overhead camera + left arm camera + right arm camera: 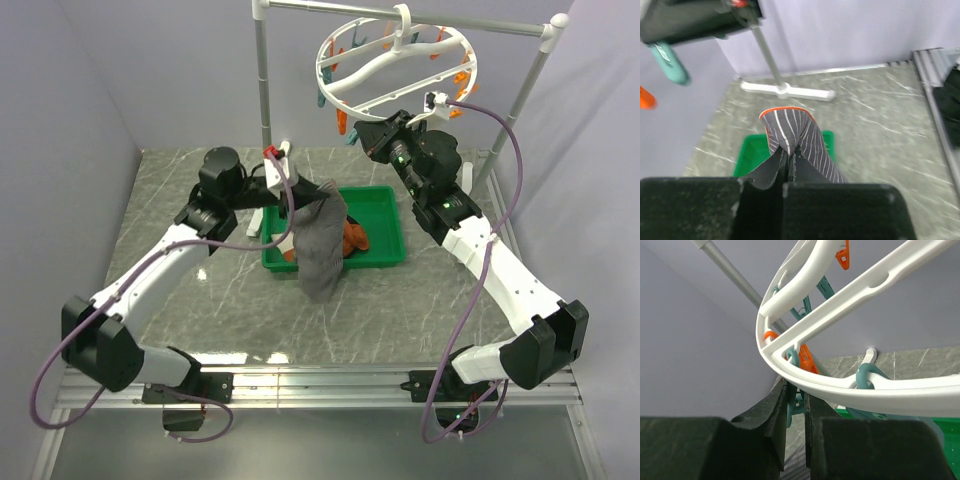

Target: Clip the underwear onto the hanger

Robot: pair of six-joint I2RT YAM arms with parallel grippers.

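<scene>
Holding the underwear (796, 131) clenched in our left gripper (788, 162); our right gripper (366, 134) pinches a teal clip (794, 408) on the hanger (900, 392).

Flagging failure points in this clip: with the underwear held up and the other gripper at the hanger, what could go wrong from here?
1. The left gripper pinches only a small fold of the underwear. Most of it hangs free above the green bin, so it may slip out.
2. The right gripper squeezes one teal clothespin on the hanger, which hangs only by its hook. Pushing could swing it off line.
</scene>
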